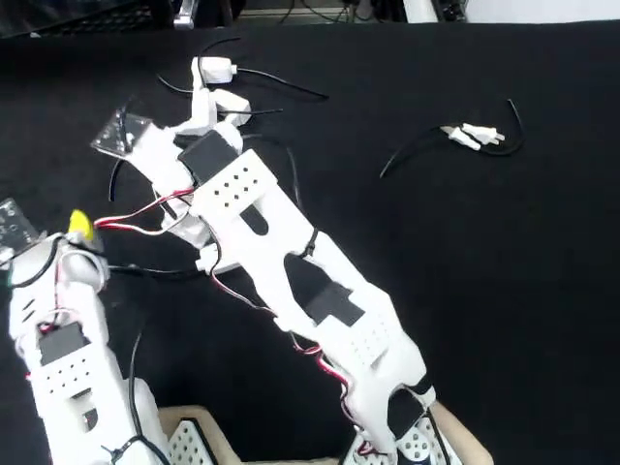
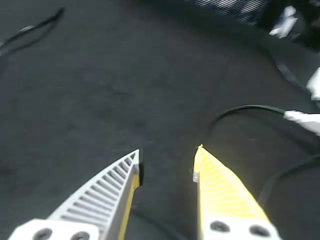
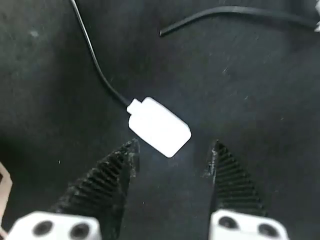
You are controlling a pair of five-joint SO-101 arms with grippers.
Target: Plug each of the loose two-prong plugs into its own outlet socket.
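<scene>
Right hand (image 3: pixel 173 146) wide, socket (image 3: pixel 159 127) just ahead, left hand (image 2: pixel 167 155) wide above table (image 2: pixel 100 90), plug (image 1: pixel 477 135) well apart.

Plain black across the worktop (image 1: pixel 542 291). White on the plug (image 1: pixel 475 136), black on the plug cord (image 1: pixel 412 150). White too on the socket block (image 3: pixel 159 127), thin black on the block cord (image 3: pixel 97 67). Left claw (image 2: pixel 168 150): pale grey ribbing on one finger, yellow ribbing on the other. Right claw (image 3: pixel 174 145): black, ribbed. White arm shells (image 1: pixel 291 252) with black patches. Red and white wires (image 1: pixel 126 225).
</scene>
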